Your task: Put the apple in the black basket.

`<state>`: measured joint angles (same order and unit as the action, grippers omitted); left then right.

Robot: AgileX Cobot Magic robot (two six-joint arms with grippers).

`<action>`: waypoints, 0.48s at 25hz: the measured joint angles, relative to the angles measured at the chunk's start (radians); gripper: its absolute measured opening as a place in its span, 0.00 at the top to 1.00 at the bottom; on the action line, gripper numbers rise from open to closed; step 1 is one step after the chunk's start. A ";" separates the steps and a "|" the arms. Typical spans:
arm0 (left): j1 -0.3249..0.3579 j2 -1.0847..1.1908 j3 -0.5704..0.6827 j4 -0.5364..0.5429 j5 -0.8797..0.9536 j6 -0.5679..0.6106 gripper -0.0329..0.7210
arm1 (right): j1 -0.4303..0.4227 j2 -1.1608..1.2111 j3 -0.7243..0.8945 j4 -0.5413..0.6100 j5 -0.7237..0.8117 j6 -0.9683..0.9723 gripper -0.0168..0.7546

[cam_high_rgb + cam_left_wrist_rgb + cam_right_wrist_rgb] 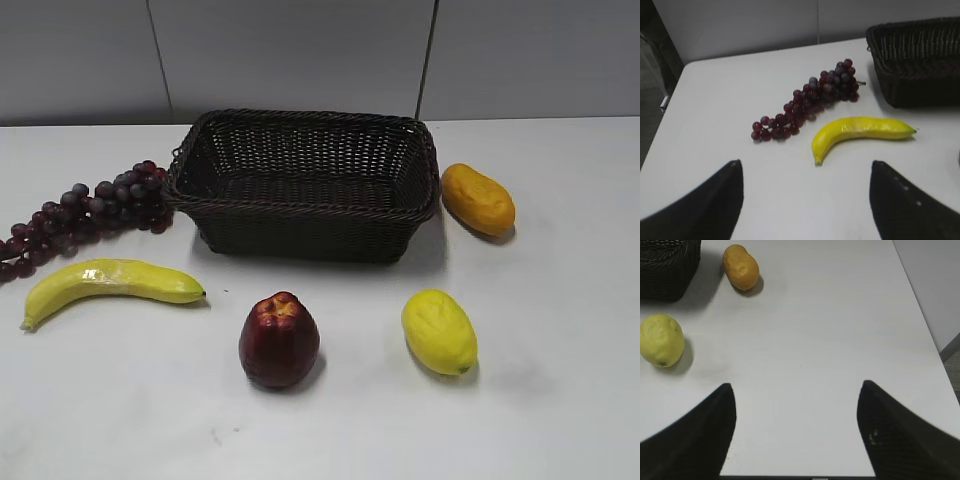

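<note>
The dark red apple (279, 339) stands upright on the white table, in front of the black basket (305, 207), which is empty. The basket's corner also shows in the left wrist view (920, 75) and in the right wrist view (667, 275). A sliver of the apple shows at the right edge of the left wrist view. My left gripper (805, 172) is open and empty above the table's left front part. My right gripper (796, 400) is open and empty above the table's right front part. Neither gripper shows in the exterior view.
A yellow banana (105, 283) (860, 132) and purple grapes (85, 210) (807, 100) lie left of the basket. A yellow lemon (438, 331) (661, 340) lies right of the apple. An orange oblong fruit (478, 199) (741, 267) lies right of the basket. The table's right edge (925, 335) is near.
</note>
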<state>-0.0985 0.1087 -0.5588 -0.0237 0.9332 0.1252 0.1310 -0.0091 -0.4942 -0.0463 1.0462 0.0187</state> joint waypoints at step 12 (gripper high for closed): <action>0.000 0.528 -0.156 -0.130 -0.131 0.000 0.19 | 0.000 0.000 0.000 0.000 0.000 0.000 0.24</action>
<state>-0.0985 0.6368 -0.7146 -0.1536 0.8020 0.1255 0.1310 -0.0091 -0.4942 -0.0463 1.0462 0.0187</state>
